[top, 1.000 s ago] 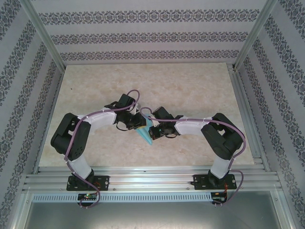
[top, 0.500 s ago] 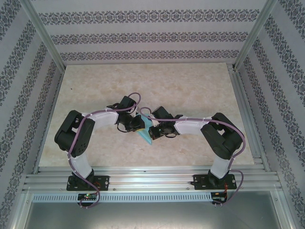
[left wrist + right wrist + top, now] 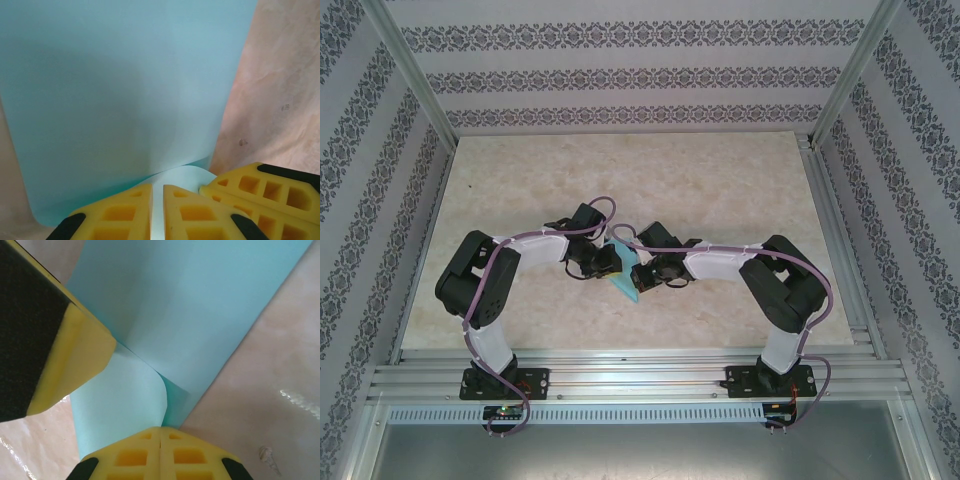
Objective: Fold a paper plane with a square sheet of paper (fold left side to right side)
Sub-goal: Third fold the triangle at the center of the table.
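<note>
The square sheet of paper (image 3: 624, 282) sat in the middle of the desk (image 3: 720, 180), partly doubled over, one layer curling up where the two arms met.

The left end effector (image 3: 157, 194) was closed to a sliver with cyan paper showing through the gap, so it wasn't gripping a layer. The right end effector (image 3: 160, 434) was fully closed, tips against the curled edge. I couldn't tell whether it pinched or only pressed.

To my eye the fold wanted care. The left should carry a layer across until the edges matched, low and without tugging. The right should pin the sheet so nothing slid. Only then would the crease be worth pressing flat.
</note>
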Action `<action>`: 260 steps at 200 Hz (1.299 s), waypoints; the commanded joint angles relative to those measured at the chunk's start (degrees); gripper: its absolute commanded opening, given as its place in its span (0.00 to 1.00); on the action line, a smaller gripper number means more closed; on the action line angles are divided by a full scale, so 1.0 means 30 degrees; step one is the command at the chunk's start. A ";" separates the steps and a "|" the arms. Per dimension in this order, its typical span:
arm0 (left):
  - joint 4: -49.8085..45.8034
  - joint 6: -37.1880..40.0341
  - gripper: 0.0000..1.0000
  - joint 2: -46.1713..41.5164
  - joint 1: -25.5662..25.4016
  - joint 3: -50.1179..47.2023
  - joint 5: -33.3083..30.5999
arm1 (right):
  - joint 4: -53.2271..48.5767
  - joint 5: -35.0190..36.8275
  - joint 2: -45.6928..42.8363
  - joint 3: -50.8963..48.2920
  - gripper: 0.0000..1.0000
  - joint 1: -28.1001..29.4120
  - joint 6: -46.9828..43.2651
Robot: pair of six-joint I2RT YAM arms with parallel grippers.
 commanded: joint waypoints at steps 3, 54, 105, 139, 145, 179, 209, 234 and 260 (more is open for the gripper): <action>-0.0504 0.0487 0.13 0.0331 -0.0266 -0.0265 -0.0421 | -0.0652 0.0094 0.1467 -0.0313 0.00 0.0500 -0.0223; -0.0341 0.0504 0.13 0.0734 -0.0262 -0.0394 -0.0527 | -0.0690 0.0058 0.1552 -0.0276 0.00 0.0521 -0.0194; -0.0349 0.0663 0.13 0.0897 -0.0299 -0.0831 -0.0865 | -0.0561 -0.0029 0.1472 -0.0311 0.00 0.0467 -0.0035; -0.0680 0.0811 0.12 0.0686 -0.0407 -0.1382 -0.1466 | -0.0242 -0.0526 0.0588 -0.0191 0.00 0.0071 0.0484; -0.0770 0.0848 0.12 0.0657 -0.0450 -0.1471 -0.1649 | -0.0187 -0.0634 0.0280 -0.0130 0.00 -0.0007 0.0656; -0.0995 0.0950 0.12 0.0559 -0.0657 -0.2170 -0.2638 | -0.1074 -0.0677 -0.1433 0.0627 0.13 -0.0645 0.1125; -0.0416 0.0741 0.12 0.0780 -0.0685 -0.2751 -0.2780 | -0.1803 -0.0633 -0.3413 0.0476 0.20 -0.0999 0.1666; -0.0256 0.0730 0.11 0.0903 -0.0732 -0.2739 -0.2904 | -0.1615 -0.1330 -0.4939 -0.0382 0.20 -0.0754 0.2820; -0.0213 0.0745 0.11 0.0926 -0.0756 -0.2695 -0.2996 | 0.0572 -0.2004 -0.5808 -0.1567 0.14 0.0335 0.5793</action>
